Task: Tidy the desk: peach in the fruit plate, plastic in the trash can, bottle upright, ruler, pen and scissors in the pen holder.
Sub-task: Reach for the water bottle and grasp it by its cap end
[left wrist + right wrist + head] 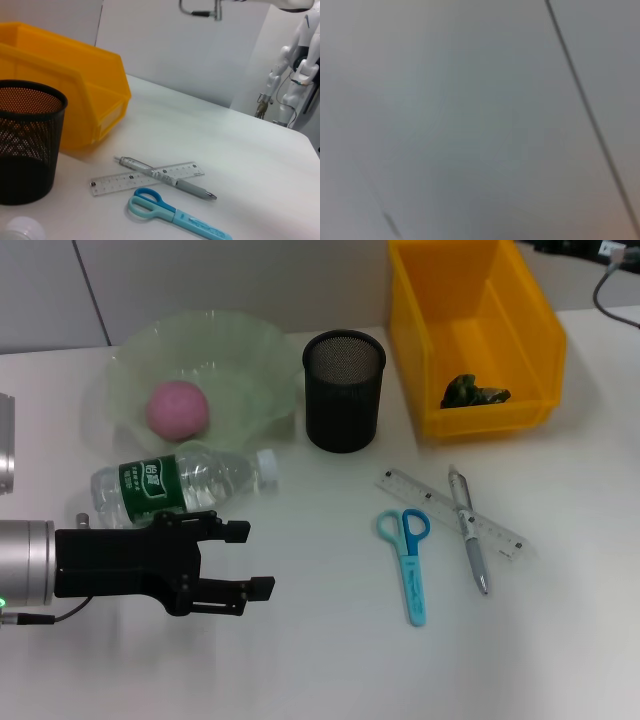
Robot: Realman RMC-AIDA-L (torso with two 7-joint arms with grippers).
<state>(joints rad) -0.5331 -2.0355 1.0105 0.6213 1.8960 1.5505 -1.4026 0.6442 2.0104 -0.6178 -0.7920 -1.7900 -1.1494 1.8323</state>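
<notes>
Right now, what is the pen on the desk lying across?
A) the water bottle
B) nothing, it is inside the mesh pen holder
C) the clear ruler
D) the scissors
C: the pen lies crossed over the clear ruler, with the scissors apart beside them, and the pen holder stands farther back.

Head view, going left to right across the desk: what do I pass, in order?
Left gripper → peach in the fruit plate → lying bottle → pen holder → scissors → pen across the ruler → yellow bin.
</notes>
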